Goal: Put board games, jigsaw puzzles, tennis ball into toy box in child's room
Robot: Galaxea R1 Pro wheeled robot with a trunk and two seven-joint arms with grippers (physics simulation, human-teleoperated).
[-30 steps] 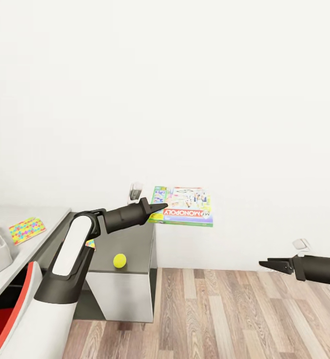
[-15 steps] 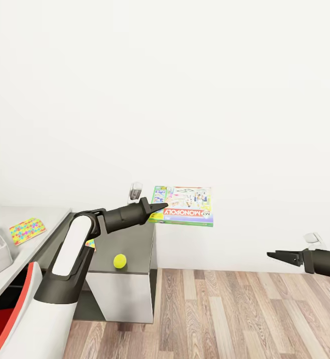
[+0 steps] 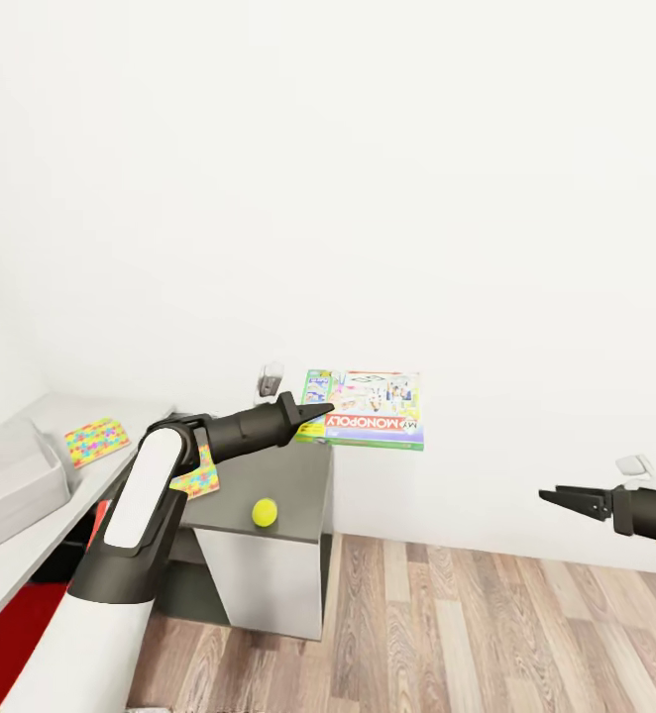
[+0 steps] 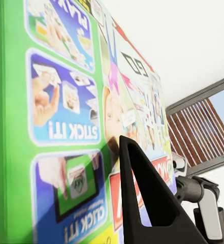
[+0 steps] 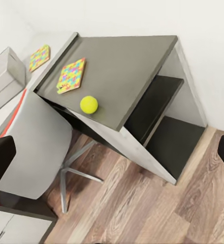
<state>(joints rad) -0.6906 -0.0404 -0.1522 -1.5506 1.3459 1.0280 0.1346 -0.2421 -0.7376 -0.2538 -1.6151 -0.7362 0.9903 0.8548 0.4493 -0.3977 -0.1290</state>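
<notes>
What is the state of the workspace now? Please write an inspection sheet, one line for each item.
Surface: dark side table joined to the pale desk.
Job's things: Monopoly box held in the air; tennis ball and one jigsaw on the side table; second jigsaw and toy box on the desk.
Clutter: nothing seen.
Grippers: left gripper shut on the Monopoly box; right gripper empty, over the floor.
Cables: nothing seen.
Surroundings: white wall, wood-plank floor, a chair.

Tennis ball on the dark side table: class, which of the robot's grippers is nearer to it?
Left. The left gripper holds the Monopoly box above the tennis ball and slightly to its right. The right gripper hangs far to the ball's right, over the wood floor.
</notes>
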